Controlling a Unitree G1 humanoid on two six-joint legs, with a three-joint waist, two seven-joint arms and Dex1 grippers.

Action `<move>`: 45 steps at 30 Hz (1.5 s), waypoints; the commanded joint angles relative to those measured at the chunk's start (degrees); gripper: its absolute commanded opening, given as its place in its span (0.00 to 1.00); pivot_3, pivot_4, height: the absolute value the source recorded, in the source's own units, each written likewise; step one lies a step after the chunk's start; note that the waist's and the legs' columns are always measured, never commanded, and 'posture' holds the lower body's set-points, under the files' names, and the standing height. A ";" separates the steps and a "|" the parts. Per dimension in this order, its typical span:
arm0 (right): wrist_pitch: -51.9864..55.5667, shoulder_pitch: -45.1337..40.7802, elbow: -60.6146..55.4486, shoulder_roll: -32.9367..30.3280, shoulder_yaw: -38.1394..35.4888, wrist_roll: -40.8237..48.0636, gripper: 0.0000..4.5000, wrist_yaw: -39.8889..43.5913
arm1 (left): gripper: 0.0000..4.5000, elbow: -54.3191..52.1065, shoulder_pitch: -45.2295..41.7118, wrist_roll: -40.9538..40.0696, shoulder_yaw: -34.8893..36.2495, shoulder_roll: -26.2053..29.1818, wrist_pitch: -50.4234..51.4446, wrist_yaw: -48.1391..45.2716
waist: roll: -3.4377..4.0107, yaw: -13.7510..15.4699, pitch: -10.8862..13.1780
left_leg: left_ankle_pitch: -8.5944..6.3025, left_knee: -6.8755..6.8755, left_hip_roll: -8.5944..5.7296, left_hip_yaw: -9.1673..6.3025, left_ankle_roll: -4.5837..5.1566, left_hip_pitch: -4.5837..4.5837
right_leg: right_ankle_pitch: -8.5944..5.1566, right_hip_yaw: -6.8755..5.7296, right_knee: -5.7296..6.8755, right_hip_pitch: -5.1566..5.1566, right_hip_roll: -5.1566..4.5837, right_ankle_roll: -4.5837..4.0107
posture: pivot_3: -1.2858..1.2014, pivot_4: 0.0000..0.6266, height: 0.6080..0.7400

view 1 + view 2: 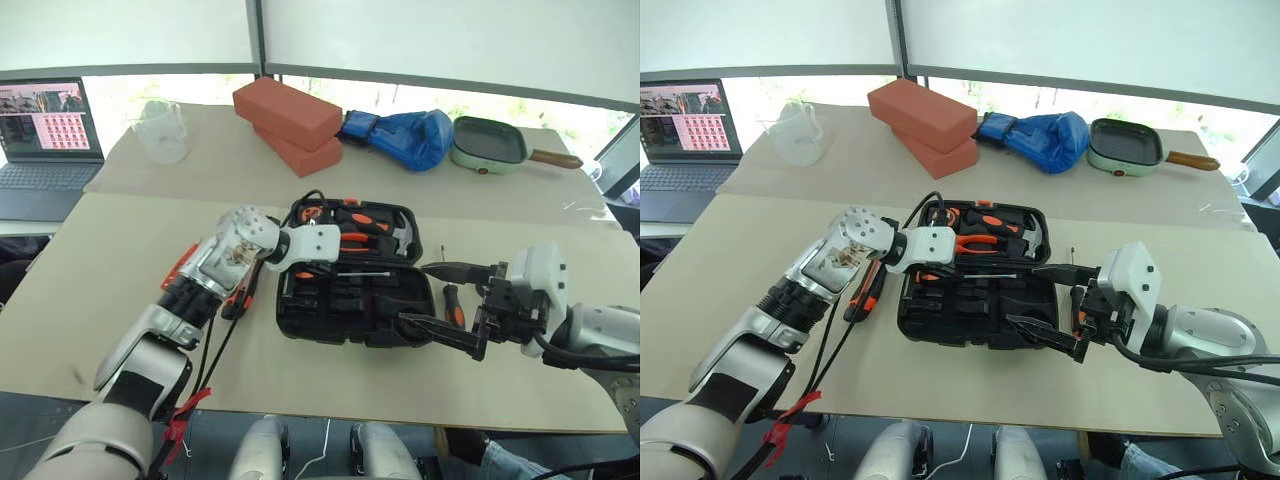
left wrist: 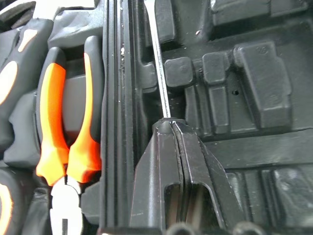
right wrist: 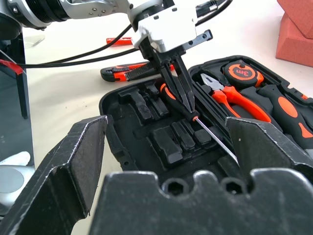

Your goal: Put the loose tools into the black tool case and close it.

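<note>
Hovering at the near right of the worktop point(image 1: 120, 290), the right hand point(image 1: 437, 303) holds its two black fingers wide apart, with nothing between them, just off the right edge of the black tool case point(image 1: 352, 310). Below and between those fingers a black-and-orange screwdriver point(image 1: 453, 305) lies on the worktop beside the case.

The case lies open in the middle of the worktop, its near half showing bare moulded slots and its far half holding orange-handled pliers point(image 3: 234, 100), a hammer point(image 1: 403, 236) and an orange-and-black tape measure point(image 3: 243, 72).

The left hand point(image 3: 191, 110) reaches down into the case from the left, its fingers pressed together on a screwdriver point(image 3: 195, 125) with a black-and-orange handle, right where the handle meets the thin metal shaft. That screwdriver lies along the hinge line between the two halves, shaft pointing toward the right hand.

On the worktop left of the case, partly under the left arm, lie another black-and-orange tool point(image 3: 124, 73) and a slim orange one point(image 3: 120, 41).

Farther back sit two red bricks point(image 1: 290, 120), a blue boxing glove point(image 1: 410, 135), a green pan point(image 1: 490, 145), a clear jug point(image 1: 162, 130) and a laptop point(image 1: 45, 140).
</note>
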 commanded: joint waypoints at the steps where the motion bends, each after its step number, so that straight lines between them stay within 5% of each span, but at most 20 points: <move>1: -0.19 0.20 -1.33 -0.09 -1.44 0.29 1.00 -0.56 | 0.01 4.01 -0.17 3.60 -2.54 -1.11 -5.18 1.30 | 0.01 0.08 -0.01 | 0.00 0.00 0.00 0.00 0.00 0.00 | 0.00 0.00 0.00 0.00 0.00 0.00 | 0.52 0.24 0.99; 6: -0.41 2.05 -1.31 -0.01 -2.14 -0.79 1.00 -1.19 | 0.01 5.64 -0.48 2.67 0.03 -1.57 -6.35 1.66 | 0.06 0.36 -0.06 | 0.00 0.03 0.00 -0.02 0.01 0.06 | 0.01 -0.01 0.00 0.09 -0.02 0.01 | 0.52 0.24 0.99; 11: -1.04 9.20 -0.87 1.50 -6.34 -4.35 1.00 -3.96 | 0.01 -1.40 1.12 -7.76 11.00 0.35 4.19 0.11 | 0.06 -0.15 -0.06 | -0.01 0.03 0.03 -0.01 0.01 -0.05 | 0.01 0.00 0.06 -0.06 0.00 0.02 | 0.52 0.24 0.99; 23: -2.09 42.36 -1.65 15.52 -29.27 -7.51 1.00 -3.94 | 0.96 -34.67 13.06 -47.00 33.16 16.87 45.41 -12.00 | 0.25 -0.24 -0.14 | -0.01 0.00 0.13 -0.06 0.01 0.08 | -0.14 0.00 0.30 0.00 -0.11 0.07 | 0.52 0.24 0.99; 26: -2.42 45.41 -1.42 17.12 -30.81 -7.60 1.00 -3.69 | 0.98 -40.63 15.07 -55.46 36.85 19.41 52.55 -10.17 | 0.25 -0.42 -0.14 | -0.01 0.01 0.15 -0.04 0.00 0.15 | -0.21 0.03 0.41 0.00 -0.12 0.02 | 0.52 0.24 0.99; 33: -0.21 36.70 0.25 16.29 -23.14 -9.24 1.00 -9.04 | 0.98 -46.72 19.06 -58.42 37.18 22.75 51.38 -6.36 | 0.30 -1.20 -0.15 | -0.01 -0.12 0.17 -0.01 -0.03 0.81 | -0.43 0.09 0.47 0.49 -0.06 -0.14 | 0.52 0.24 0.99; 45: 1.93 9.41 14.59 20.69 0.85 -20.15 1.00 -22.14 | 0.98 -47.40 19.89 -54.74 33.20 24.64 44.84 -2.00 | 0.31 -0.91 -0.12 | -0.01 -0.17 0.05 -0.03 -0.04 0.92 | -0.48 0.05 0.41 0.66 -0.10 -0.11 | 0.52 0.24 0.99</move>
